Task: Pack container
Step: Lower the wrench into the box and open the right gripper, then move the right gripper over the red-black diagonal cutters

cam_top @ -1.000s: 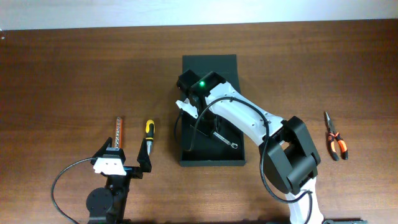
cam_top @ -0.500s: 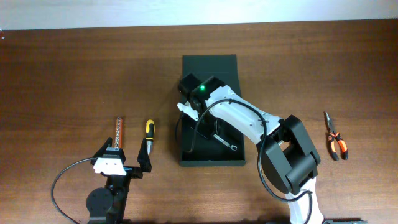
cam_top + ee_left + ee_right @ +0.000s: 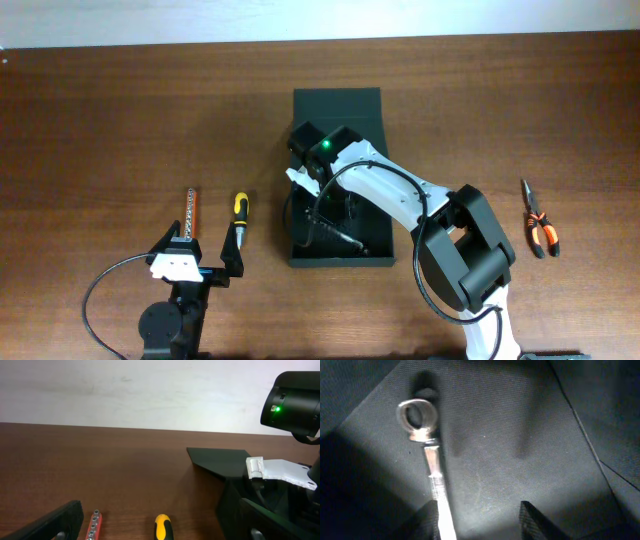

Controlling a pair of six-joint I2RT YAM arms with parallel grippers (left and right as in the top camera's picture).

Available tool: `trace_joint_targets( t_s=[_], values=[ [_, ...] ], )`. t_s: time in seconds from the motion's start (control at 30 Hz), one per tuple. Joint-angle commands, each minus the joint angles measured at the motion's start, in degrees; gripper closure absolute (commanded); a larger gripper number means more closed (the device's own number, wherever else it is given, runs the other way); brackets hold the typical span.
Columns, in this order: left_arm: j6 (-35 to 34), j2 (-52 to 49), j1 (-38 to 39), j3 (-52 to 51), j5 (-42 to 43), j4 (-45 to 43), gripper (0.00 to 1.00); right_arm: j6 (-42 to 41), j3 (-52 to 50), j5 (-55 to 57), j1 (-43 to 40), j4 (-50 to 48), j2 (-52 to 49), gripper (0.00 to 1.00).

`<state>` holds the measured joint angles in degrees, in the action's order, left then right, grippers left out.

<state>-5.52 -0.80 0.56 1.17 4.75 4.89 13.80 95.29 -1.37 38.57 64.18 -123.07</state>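
Two grippers, both empty: your left gripper (image 3: 200, 258) is spread wide at 7 o'clock over the counter (image 3: 100, 120), the screwdriver (image 3: 239, 207) just ahead. At centre, the right gripper (image 3: 481, 515) stands parted inside the container (image 3: 340, 262), one finger (image 3: 429, 522) just beside the wrench (image 3: 426, 445) shaft. Lift crookedly and you may drag the wrench against the wall; pliers (image 3: 537, 230) at 3 o'clock lie unpacked.

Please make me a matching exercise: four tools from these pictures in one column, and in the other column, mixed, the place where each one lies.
1. wrench
2. screwdriver
3. pliers
4. red bit holder

A. right of the container
B. inside the container
C. farthest left of all
D. between the red bit holder and the container

Pairs: 1-B, 2-D, 3-A, 4-C
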Motion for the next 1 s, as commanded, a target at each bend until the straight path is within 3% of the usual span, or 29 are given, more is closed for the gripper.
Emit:
trace_joint_targets(
  t_s=[0.0, 0.13, 0.4, 0.6, 0.8, 0.97],
  values=[
    [0.90, 0.44, -0.35, -0.28, 0.85, -0.04, 0.01, -0.85, 0.44, 0.15, -0.07, 0.13, -0.26, 0.41],
    [0.90, 0.44, -0.35, -0.28, 0.85, -0.04, 0.01, -1.84, 4.37, 0.24, -0.07, 3.37, -0.20, 0.30],
    [0.90, 0.44, -0.35, -0.28, 0.85, -0.04, 0.01, -5.05, 27.23, 3.28, -3.32, 19.54, -0.20, 0.00],
    [0.90, 0.44, -0.35, -0.28, 0.85, -0.04, 0.01, -10.86, 46.51, 10.19, -9.01, 33.18, 0.48, 0.01],
    [0.90, 0.44, -0.35, -0.28, 0.85, -0.04, 0.01, -13.75, 46.36, 9.57, -15.98, 33.18, 11.67, 0.01],
    [0.90, 0.44, -0.35, -0.28, 0.85, -0.04, 0.01, -15.43, 33.40, 9.38, -20.41, 33.18, 26.40, 0.01]
  ],
)
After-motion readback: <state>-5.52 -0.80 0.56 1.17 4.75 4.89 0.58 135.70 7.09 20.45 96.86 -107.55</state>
